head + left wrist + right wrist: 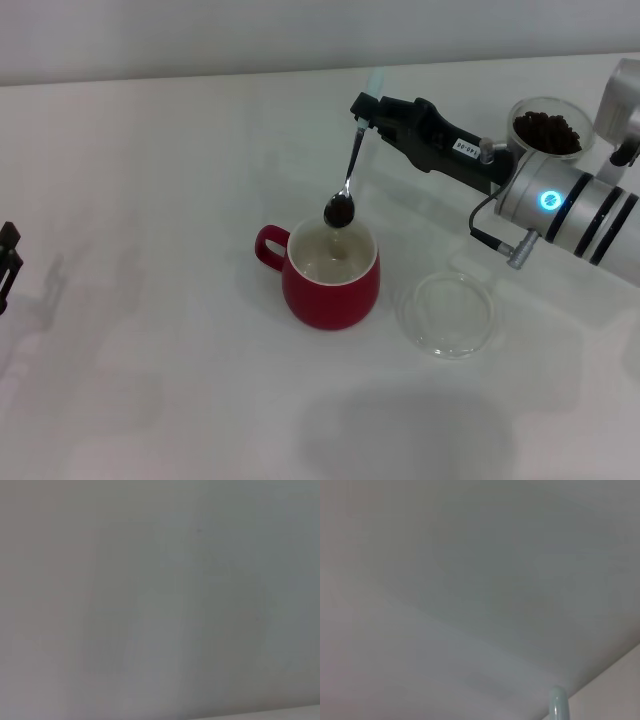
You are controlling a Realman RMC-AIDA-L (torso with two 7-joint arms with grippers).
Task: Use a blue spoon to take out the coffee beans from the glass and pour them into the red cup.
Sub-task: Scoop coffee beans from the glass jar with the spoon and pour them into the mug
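In the head view my right gripper (366,110) is shut on the pale blue handle of the blue spoon (350,170), which hangs bowl-down. The spoon's bowl holds dark coffee beans (340,211) just above the far rim of the red cup (332,273). The red cup stands in the middle of the table, handle to its left, white inside. The glass (547,130) with coffee beans in it stands at the back right, behind my right arm. The spoon's handle tip (558,704) shows in the right wrist view. My left gripper (8,262) is parked at the left edge.
A flat clear glass saucer (449,313) lies to the right of the red cup, below my right arm. The white table (150,380) spreads around them. The left wrist view shows only a plain surface.
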